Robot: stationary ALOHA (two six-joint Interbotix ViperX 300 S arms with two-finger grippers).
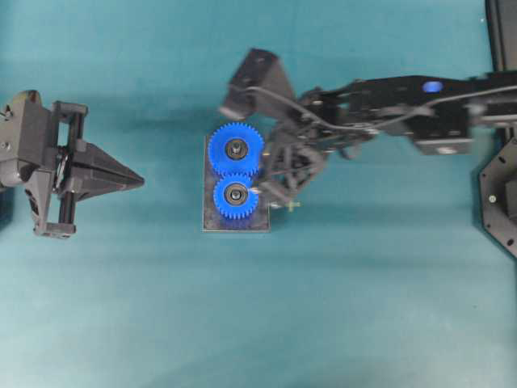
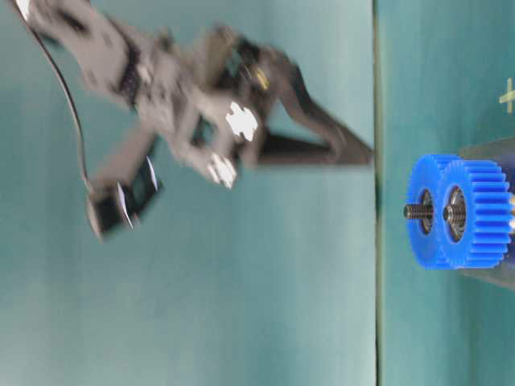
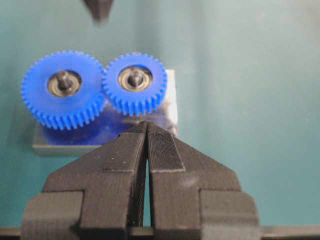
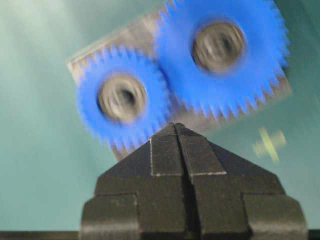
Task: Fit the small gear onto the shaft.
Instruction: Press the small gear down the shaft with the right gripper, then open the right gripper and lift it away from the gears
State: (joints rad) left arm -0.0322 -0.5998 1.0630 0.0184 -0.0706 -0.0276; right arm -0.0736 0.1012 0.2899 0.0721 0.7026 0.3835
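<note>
The small gear (image 1: 235,196) sits flat on the grey plate (image 1: 234,223), its teeth meshed with the larger blue gear (image 1: 236,149). The shaft shows only as a silver tip in the small gear's hub (image 3: 135,78). In the left wrist view the small gear (image 3: 135,82) is right of the larger gear (image 3: 64,87). My right gripper (image 1: 258,191) is shut and empty, its tip just beside the small gear (image 4: 122,97); its view is blurred. My left gripper (image 1: 141,179) is shut and empty, well left of the plate.
A small yellow cross mark (image 4: 268,144) lies on the teal table beside the plate. The right arm (image 1: 380,109) reaches in from the right edge. Black equipment (image 1: 501,194) stands at the far right.
</note>
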